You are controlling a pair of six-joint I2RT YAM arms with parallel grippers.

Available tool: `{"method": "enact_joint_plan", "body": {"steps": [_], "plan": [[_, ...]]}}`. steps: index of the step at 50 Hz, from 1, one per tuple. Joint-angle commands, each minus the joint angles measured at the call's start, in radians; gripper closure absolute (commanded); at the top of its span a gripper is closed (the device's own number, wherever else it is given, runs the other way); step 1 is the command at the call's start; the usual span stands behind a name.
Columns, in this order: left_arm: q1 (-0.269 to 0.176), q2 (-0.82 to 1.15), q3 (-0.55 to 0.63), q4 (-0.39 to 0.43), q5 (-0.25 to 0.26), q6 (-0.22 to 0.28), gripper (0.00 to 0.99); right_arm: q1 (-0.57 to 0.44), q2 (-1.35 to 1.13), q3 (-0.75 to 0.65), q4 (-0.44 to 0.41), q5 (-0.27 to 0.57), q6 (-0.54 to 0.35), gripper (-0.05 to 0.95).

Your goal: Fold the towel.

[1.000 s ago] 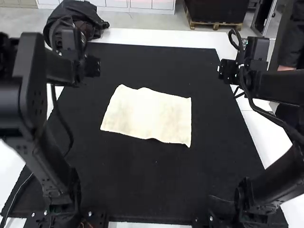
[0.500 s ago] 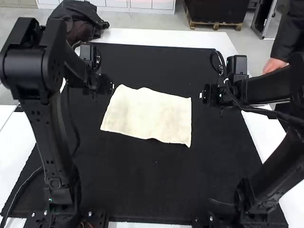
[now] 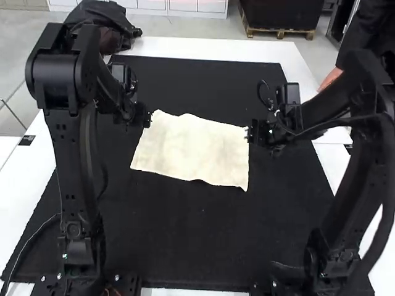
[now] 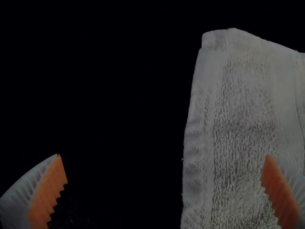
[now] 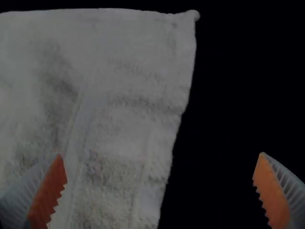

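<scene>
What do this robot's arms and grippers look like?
The left arm and right arm are black, with blocky, rounded joints; a black cable loops near the right arm's wrist. The left gripper and right gripper each have two tapered, ribbed white fingers with saw-toothed orange pads.

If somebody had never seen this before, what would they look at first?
Probably the pale towel, spread out bright on the black mat. Next might be the big black robot arms, the left arm and the right arm on either side, with the left claw and right claw open near the towel's two far corners. Up close, the orange pads on the claws stand out too.
</scene>
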State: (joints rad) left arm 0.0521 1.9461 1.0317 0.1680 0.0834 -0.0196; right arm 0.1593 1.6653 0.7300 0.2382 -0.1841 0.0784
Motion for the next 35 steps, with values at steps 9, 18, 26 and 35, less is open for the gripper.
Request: {"method": "enact_joint_plan", "body": {"steps": [9, 18, 26, 35], "plan": [[-0.029, 0.05, 0.071, 0.01, 0.035, 0.014, 0.038, 0.036, 0.085, 0.071, 0.042, 0.005, 0.047, -0.01], [-0.032, 0.082, 0.094, 0.008, 0.035, 0.02, 0.038, 0.036, 0.132, 0.097, 0.072, 0.005, 0.046, -0.01], [-0.032, 0.113, 0.12, 0.011, 0.033, 0.023, 0.038, 0.037, 0.182, 0.124, 0.078, 0.005, 0.046, -0.01], [-0.032, 0.149, 0.156, 0.008, 0.033, 0.035, 0.038, 0.036, 0.229, 0.152, 0.082, 0.005, 0.044, -0.01]]}}
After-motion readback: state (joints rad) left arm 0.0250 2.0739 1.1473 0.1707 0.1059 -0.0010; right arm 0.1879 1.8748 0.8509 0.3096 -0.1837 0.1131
